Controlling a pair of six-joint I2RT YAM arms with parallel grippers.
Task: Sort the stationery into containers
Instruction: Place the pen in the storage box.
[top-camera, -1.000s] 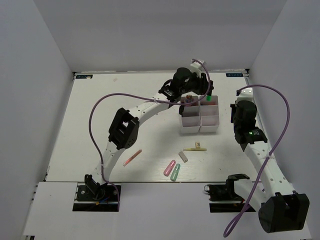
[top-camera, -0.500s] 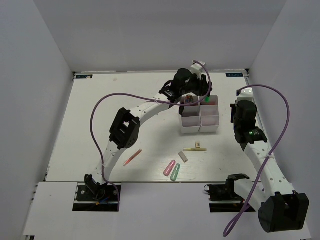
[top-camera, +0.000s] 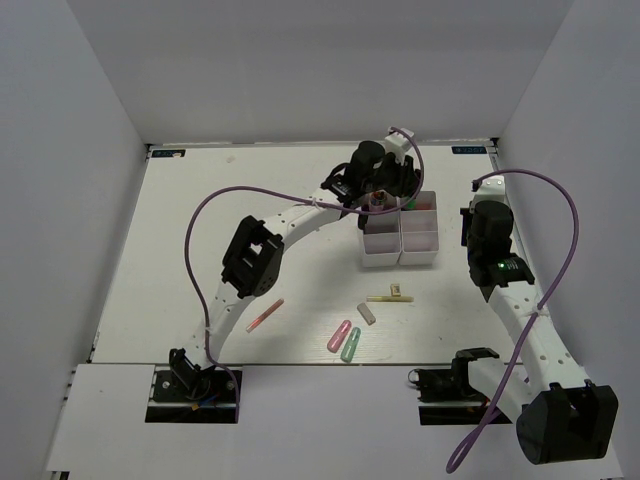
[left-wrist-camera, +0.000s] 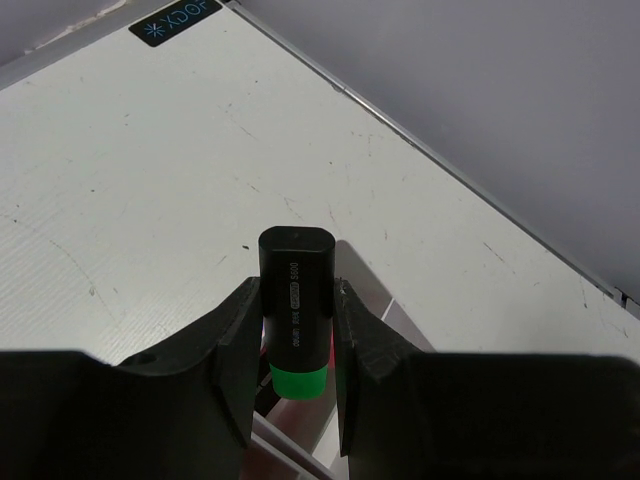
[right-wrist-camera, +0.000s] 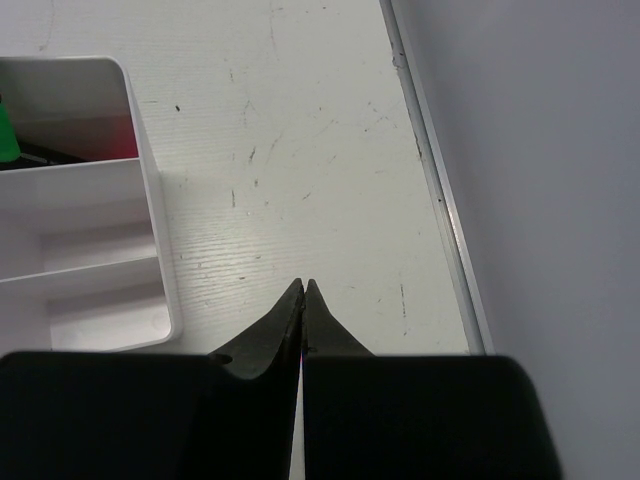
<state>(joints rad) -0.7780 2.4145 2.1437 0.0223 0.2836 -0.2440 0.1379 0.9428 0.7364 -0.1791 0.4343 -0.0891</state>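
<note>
Highlighter, black plastic with green end (left-wrist-camera: 295, 310), is clamped between my left fingers (left-wrist-camera: 232, 350), directly above the white translucent divided trays (top-camera: 400, 262). I'd centre over a compartment and lower before releasing. Right fingers (right-wrist-camera: 268, 340) are pressed together, empty.

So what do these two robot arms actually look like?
Both the left arm and right arm are white, hole-dotted links joined by chunky black joint housings, each trailed by a looping purple cable. A small green light glows on the right arm. The left hand and right hand each have two black, wedge-shaped fingers.
</note>
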